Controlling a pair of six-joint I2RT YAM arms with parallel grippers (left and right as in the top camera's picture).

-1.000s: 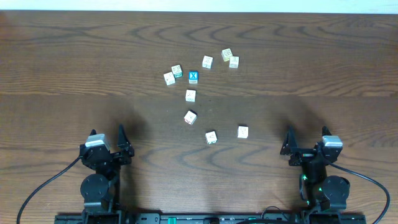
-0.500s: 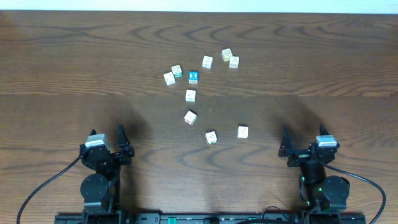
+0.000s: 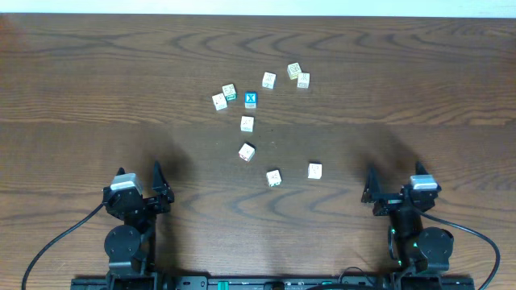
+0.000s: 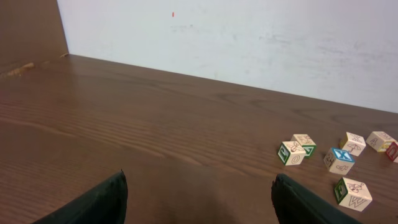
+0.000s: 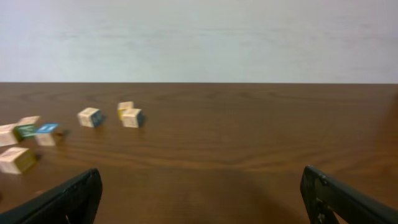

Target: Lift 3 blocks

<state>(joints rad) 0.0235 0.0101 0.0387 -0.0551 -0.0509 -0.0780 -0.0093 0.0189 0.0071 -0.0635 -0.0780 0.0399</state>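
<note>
Left fingers [image 4: 93,202] and right fingers [image 5: 348,202] gape empty; the blocks [image 3: 274,178] ahead look light, rigid, best pinched across flat faces.

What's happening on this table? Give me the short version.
Nothing is being handled yet. Small wooden letter blocks lie scattered across the middle of the wooden table, among them a blue X block. The left gripper and the right gripper sit at the near edge, both open and empty, well short of the blocks. No block is lifted. The cream blocks nearest the arms all rest on the tabletop.
</note>
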